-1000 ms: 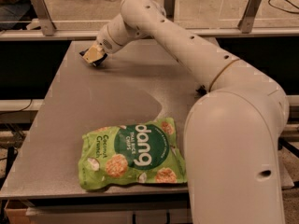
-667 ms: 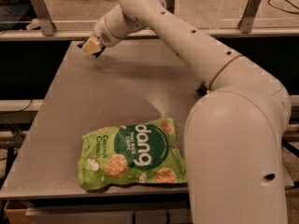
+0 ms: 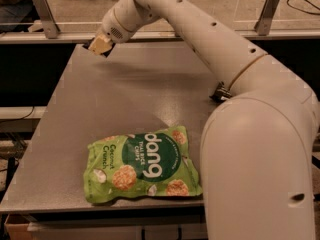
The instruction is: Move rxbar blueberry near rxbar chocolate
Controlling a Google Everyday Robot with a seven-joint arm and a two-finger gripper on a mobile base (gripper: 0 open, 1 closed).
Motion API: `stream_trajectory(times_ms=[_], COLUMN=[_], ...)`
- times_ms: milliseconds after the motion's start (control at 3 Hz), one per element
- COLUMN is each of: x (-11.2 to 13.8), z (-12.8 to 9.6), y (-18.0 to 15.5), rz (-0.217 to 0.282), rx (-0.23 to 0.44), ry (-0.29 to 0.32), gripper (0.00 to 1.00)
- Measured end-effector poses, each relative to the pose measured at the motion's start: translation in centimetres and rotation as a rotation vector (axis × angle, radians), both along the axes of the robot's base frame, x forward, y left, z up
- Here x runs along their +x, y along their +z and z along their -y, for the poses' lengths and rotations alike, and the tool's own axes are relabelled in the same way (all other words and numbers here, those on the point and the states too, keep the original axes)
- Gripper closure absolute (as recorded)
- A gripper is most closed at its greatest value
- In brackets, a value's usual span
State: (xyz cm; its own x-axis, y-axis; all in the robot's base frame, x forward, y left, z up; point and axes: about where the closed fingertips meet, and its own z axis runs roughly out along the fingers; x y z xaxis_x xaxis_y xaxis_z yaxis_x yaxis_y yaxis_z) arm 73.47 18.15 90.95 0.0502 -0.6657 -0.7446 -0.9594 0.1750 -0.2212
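My gripper (image 3: pixel 100 46) is above the table's far left corner, lifted off the surface. Its tan fingers (image 3: pixel 103 43) are closed on a small flat dark thing that shows only as a dark edge below them, the rxbar blueberry (image 3: pixel 96 49). The rxbar chocolate is not plainly in view. A small dark thing (image 3: pixel 218 92) peeks out at the edge of my arm on the right side of the table. It is mostly hidden, and I cannot tell whether it is that bar.
A green chips bag (image 3: pixel 142 164) lies flat near the grey table's (image 3: pixel 125 99) front edge. My white arm (image 3: pixel 260 149) covers the table's right side. A rail with metal posts (image 3: pixel 44 14) runs behind the table.
My gripper has risen from the table's far left corner and shifted slightly left, carrying the dark bar up with it. The chips bag has not moved.
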Motion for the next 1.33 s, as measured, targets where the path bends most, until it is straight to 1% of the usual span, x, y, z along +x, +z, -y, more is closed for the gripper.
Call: stream_trajectory(times_ms=[333,667,1000,1333], x=[-0.2,-1.4,-2.8,-3.8], z=[0.0,1.1,5.4,11.3], y=[-0.2,-0.9,-0.1,1.6], rz=[-0.004,-0.013,0.006,0.043], rx=[-0.010,-0.035,-0.071,-0.102], ry=[0.010,0.017,-0.056,-0.158], gripper=[1.00,1.00,1.00,1.00])
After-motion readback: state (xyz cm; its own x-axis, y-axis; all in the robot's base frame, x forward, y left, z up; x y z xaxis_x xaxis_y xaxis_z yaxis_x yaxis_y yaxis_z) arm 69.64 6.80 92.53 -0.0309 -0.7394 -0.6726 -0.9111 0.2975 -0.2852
